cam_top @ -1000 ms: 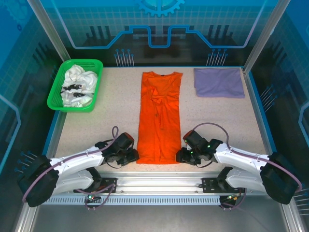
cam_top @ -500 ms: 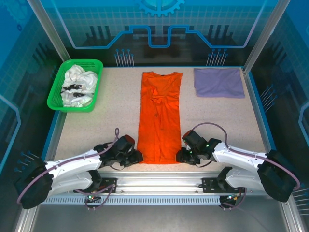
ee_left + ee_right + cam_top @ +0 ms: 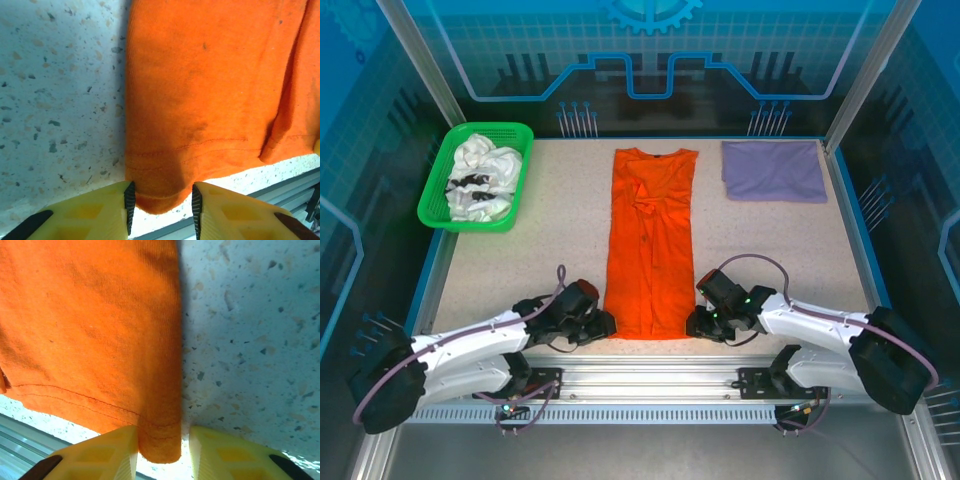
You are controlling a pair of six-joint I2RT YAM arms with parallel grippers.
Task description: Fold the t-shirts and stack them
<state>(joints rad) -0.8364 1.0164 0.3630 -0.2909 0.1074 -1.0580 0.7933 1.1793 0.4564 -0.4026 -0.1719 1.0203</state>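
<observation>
Cloth dominates the scene: an orange t-shirt [image 3: 650, 245], folded into a long narrow strip of soft knit with a stitched hem, lies down the middle of the speckled worktop [image 3: 560, 230], collar toward the top of the frame.

The left tool [image 3: 603, 325] sits at the strip's lower left corner. In the left wrist view the rounded hem corner of the shirt [image 3: 210, 85] fills the gap of the left tool [image 3: 161, 200], touching both ribbed pads of its yellow fingers. I cannot tell whether it is pinched.

The right tool [image 3: 692, 322] sits at the lower right corner. In the right wrist view the hem corner of the shirt [image 3: 90, 325] lies inside the right tool [image 3: 162, 445], whose jaws stand apart. A sliver of worktop shows between the cloth and the right-hand finger.

A lavender t-shirt [image 3: 773, 170], folded into a flat rectangle, lies at the upper right, well apart from both tools. At the upper left a green plastic basket [image 3: 438, 215] with perforated walls holds crumpled white t-shirts [image 3: 485, 160] with black print.
</observation>
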